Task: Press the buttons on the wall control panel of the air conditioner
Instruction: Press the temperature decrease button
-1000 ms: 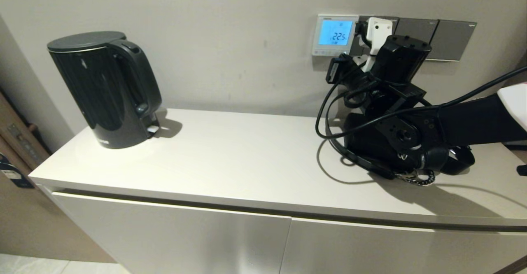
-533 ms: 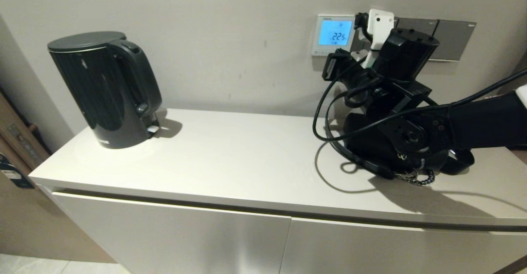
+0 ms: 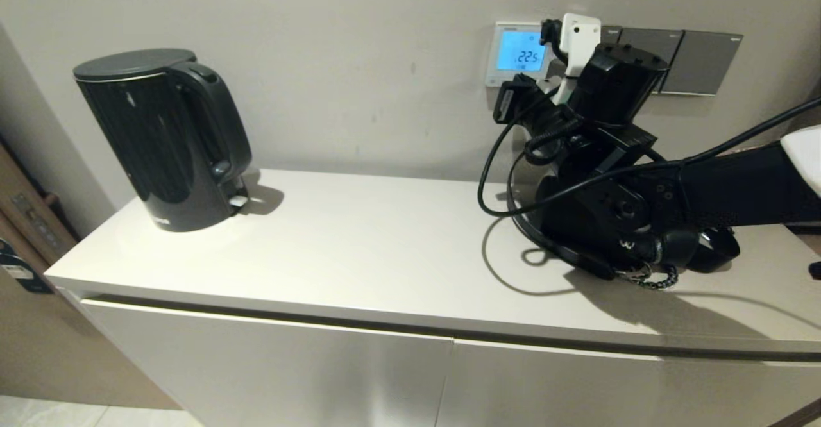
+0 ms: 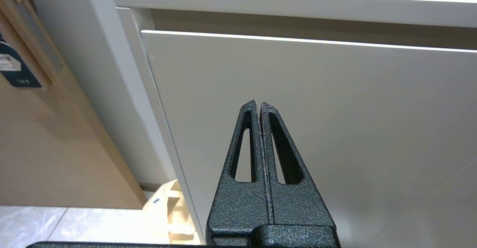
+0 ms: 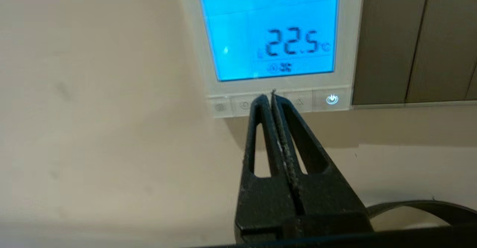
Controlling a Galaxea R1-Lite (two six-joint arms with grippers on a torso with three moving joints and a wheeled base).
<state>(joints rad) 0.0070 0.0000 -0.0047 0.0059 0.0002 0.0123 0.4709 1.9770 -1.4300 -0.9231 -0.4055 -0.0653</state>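
The white-framed wall control panel [image 3: 519,52] hangs on the wall, its blue screen [image 5: 270,30] reading 22.5. A row of pale buttons [image 5: 233,105] runs along its bottom strip, with a lit power key [image 5: 331,99] at one end. My right gripper [image 5: 269,96] is shut, its tips at the middle of the button row, covering a middle key. In the head view the right arm [image 3: 609,93] reaches up in front of the panel's lower right side. My left gripper [image 4: 258,104] is shut and empty, parked low before the cabinet front.
A black electric kettle [image 3: 163,135] stands at the left of the white cabinet top [image 3: 353,241]. Grey switch plates [image 3: 699,61] sit on the wall right of the panel. Black cables [image 3: 507,177] hang from the right wrist above the top.
My right arm has moved left and slightly up along the wall, from in front of the grey switch plates toward the panel's lower edge. The screen still reads 22.5.
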